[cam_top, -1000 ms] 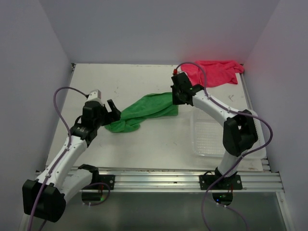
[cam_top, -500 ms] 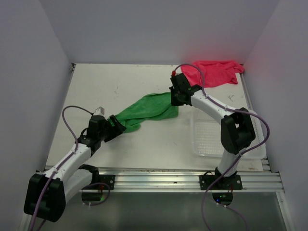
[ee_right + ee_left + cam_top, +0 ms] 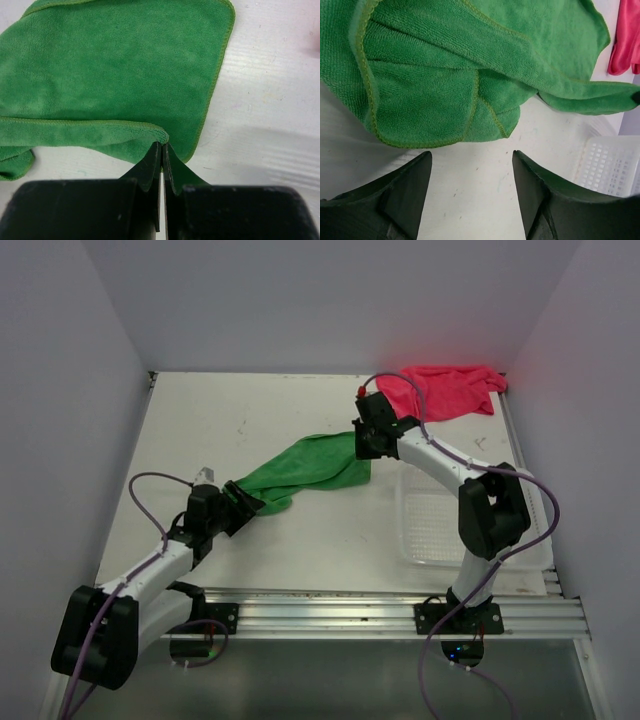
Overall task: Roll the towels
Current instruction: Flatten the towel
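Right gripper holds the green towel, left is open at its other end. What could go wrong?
The right gripper pinches only a thin folded edge of the green towel; a tug could pull it free. The open left gripper faces a bunched, layered end and might catch only one layer.

Left arm lies low, stretched forward. The left gripper has both fingers spread wide apart, nothing between them. Right arm is bent at the elbow. The right gripper has fingers pressed together, pinching a green towel edge at their tips.
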Controlling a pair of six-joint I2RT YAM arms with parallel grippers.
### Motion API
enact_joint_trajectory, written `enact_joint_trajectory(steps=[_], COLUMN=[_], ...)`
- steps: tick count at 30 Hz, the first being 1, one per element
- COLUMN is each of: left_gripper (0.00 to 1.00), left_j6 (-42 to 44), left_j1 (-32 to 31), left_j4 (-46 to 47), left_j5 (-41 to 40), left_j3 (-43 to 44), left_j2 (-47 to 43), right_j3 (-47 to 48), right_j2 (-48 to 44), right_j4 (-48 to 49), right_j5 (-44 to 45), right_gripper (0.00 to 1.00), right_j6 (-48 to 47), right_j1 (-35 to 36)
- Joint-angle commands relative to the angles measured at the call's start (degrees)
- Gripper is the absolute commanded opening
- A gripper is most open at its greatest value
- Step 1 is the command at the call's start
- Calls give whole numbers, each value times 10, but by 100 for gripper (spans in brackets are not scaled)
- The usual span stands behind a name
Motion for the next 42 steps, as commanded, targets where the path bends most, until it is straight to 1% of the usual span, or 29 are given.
enact_joint_trajectory(steps=[1,6,10,18,22,24,25,29,37,39,42], left_gripper=[69,64,58,52,47,47,49,49,47,43,43], left_j6=[-19,-22,-23,-4,9,16,18,25,36,37,37], left_j1=[-4,-4,-4,-4,-4,-4,-4,-4,-5,-4,-4], left_j4=[52,66,75,66,61,61,61,61,58,58,57], left_j5=[-26,-31,-39,-64,-86,-94,-97,-107,-126,-128,-128], left_j3=[-3,-6,-14,-12,-10,-10,-10,-9,-1,2,6], left_j2=[7,29,25,12,18,22,25,31,30,31,32], right_j3=[-4,-5,-8,-13,-13,-15,-14,-20,-24,-24,-25], right_j2=[-4,-5,-4,-3,-5,-5,-6,-8,-8,-9,-9], right_j4=[17,19,22,25,26,27,26,27,28,29,29], right_j5=[-12,-13,-13,-16,-16,-16,-16,-16,-16,-16,-16], right_gripper=[0,0,0,0,0,0,0,0,0,0,0], right_j6=[2,1,1,2,2,1,1,1,1,1,1], right_j1=[-4,-5,-5,-7,-8,-8,-8,-10,-9,-9,-10])
